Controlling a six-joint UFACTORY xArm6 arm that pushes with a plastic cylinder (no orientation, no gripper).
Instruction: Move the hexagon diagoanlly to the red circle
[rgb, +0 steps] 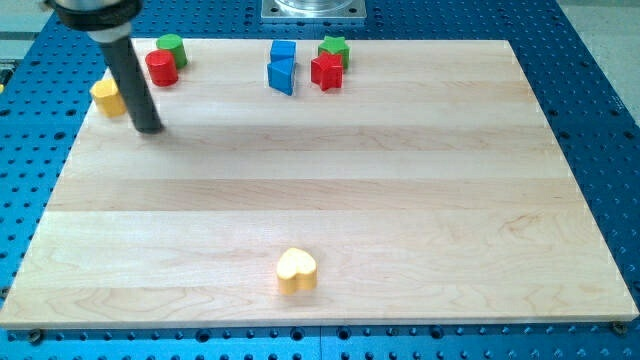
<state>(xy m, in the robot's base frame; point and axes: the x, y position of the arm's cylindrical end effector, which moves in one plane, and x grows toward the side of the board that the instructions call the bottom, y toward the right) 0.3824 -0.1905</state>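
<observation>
A yellow hexagon block (107, 97) lies near the board's left edge, at the view's upper left, partly hidden behind my rod. A red circle block (161, 68) stands up and to the right of it, touching a green circle block (172, 48). My tip (148, 129) rests on the board just right of and below the yellow hexagon, close to it; I cannot tell whether they touch.
A blue cube (283, 52) and a blue triangular block (283, 76) sit at top centre. A green star (334, 47) and a red star (326, 72) are right of them. A yellow heart (296, 270) lies near the bottom edge of the wooden board (400, 200).
</observation>
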